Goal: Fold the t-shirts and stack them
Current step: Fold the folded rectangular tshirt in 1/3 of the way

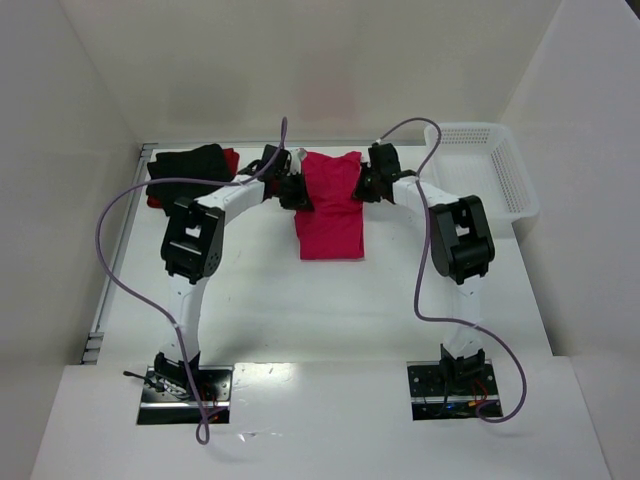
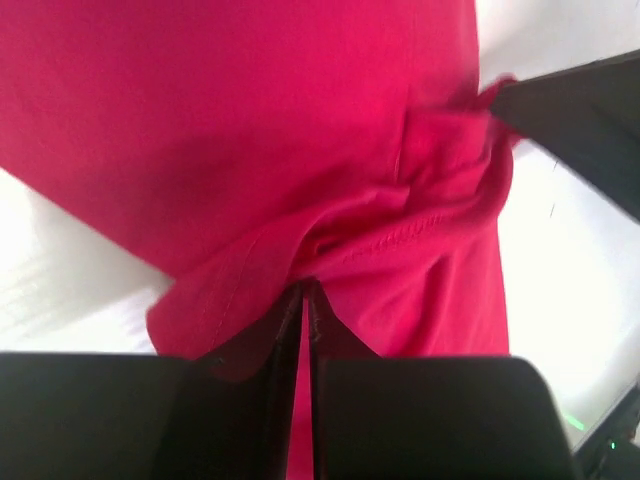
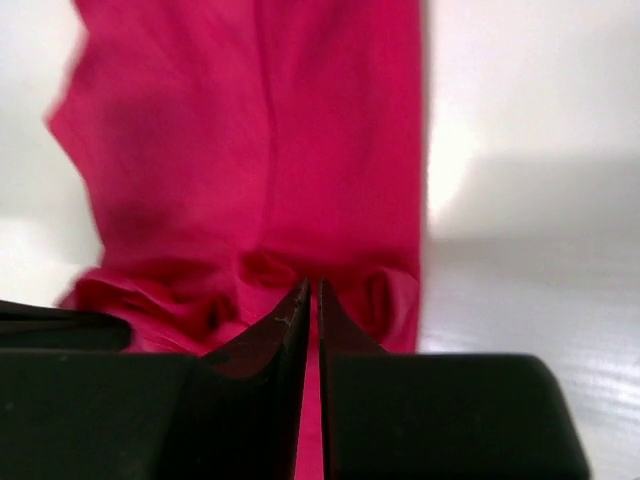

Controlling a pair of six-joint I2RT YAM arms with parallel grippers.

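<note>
Pink shirt [image 1: 330, 205] lies as a narrow strip toward 12 o'clock on the table [image 1: 330, 310]. Sides look folded in already; cross fold and stacking are left, I judge. Black shirt [image 1: 190, 165] and dark red shirt [image 1: 231, 158] sit piled at 10 o'clock. L gripper [image 1: 296, 191] and R gripper [image 1: 361, 186] reach in w/ elbows bent, each pinching the pink shirt's side edges about midway along its length.

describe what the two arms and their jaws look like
The left arm and right arm are alike: slim white links joined by chunky black joint housings, each standing on a dark metal base plate. A thin purple cable loops loosely along each arm. The jaws are matte black, broad blocks tapering to thin wedge-shaped tips.
</note>
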